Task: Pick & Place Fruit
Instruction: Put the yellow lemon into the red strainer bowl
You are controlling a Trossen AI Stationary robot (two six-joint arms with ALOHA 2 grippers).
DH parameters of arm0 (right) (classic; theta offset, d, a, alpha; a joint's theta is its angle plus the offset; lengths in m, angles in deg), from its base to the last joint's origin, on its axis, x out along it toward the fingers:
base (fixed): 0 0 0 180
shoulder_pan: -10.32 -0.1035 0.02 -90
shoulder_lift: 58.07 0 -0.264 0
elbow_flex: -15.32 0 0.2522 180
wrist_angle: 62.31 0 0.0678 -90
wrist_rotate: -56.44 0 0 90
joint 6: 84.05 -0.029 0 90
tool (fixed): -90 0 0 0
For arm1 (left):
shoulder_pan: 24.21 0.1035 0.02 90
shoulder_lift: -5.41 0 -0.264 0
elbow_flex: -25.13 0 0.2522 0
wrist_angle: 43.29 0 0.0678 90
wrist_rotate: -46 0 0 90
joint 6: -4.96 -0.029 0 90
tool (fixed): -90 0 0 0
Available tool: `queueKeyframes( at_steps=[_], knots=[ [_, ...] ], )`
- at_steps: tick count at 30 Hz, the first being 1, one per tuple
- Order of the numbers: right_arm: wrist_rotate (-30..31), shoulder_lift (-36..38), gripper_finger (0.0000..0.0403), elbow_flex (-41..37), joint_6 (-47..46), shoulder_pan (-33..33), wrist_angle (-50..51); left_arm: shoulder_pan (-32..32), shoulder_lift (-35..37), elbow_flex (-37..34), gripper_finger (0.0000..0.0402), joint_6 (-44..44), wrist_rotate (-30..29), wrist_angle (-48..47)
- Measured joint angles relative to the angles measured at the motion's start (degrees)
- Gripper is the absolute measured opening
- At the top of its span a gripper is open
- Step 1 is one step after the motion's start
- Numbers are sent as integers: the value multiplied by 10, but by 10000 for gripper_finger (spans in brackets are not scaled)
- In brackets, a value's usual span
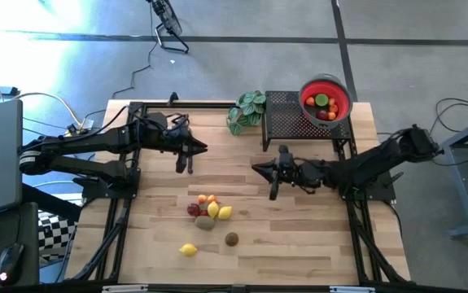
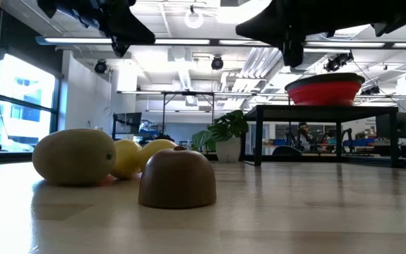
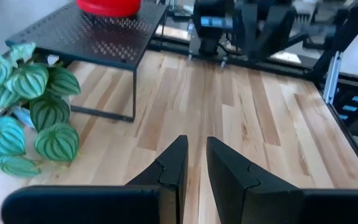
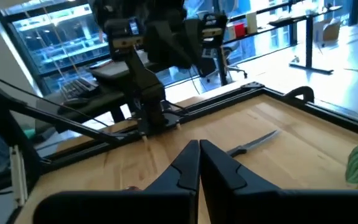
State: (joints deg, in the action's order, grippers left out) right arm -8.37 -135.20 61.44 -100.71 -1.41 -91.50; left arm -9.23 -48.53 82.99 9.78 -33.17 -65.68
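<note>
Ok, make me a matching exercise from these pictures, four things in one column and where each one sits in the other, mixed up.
Things:
1. red bowl
2. leafy plant
3. lone yellow fruit
4. brown fruit

Places:
A. beside the black stand, at the table's back edge
B. nearest the front edge, left of the brown one
C. on top of the black stand
D. alone, just right of the fruit cluster

Pairs: 1-C, 2-A, 3-B, 4-D

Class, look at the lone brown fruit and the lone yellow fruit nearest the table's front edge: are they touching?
Apart. The high view shows bare wood between the brown fruit and the yellow fruit.
</note>
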Motion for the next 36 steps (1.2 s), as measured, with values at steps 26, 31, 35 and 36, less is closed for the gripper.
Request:
queueKeyframes(
  at_steps=[26,31,35,36],
  knots=[
    [-21,-65,3,0,78,-14,-135,0,13,0,54,2,16,0],
    [-21,-65,3,0,76,-9,-135,0,16,0,54,-33,23,-1],
    [-22,-65,3,0,75,-9,-153,-1,44,-1,54,-60,46,-7],
    [-22,-65,3,0,75,-10,-160,-4,58,-4,54,-66,45,-11]
  ],
)
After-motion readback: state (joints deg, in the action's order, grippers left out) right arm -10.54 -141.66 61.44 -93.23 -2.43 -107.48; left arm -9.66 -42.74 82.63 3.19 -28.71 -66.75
